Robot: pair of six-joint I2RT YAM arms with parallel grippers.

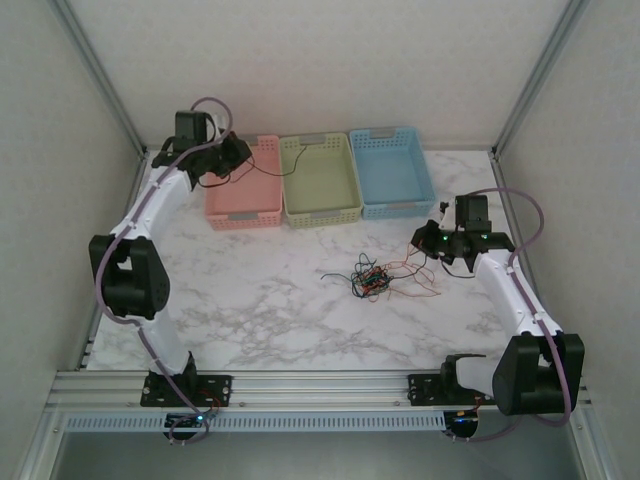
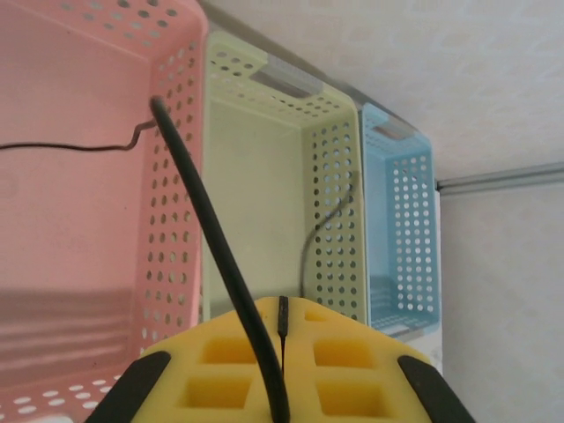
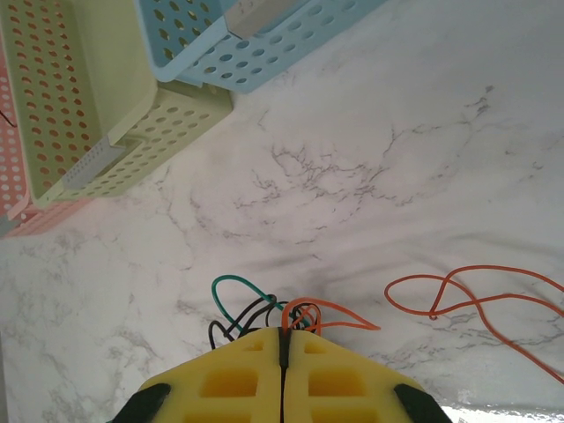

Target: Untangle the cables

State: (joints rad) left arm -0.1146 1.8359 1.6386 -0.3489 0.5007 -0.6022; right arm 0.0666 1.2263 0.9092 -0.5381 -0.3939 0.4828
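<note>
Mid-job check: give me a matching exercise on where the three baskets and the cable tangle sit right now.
Things:
1 pink basket
2 green basket
3 blue basket
4 cable tangle

Places:
A on the marble table, in front of the baskets
B right end of the row
C left end of the row
D middle of the row

Pairs: 1-C, 2-D, 3-B, 4-A
</note>
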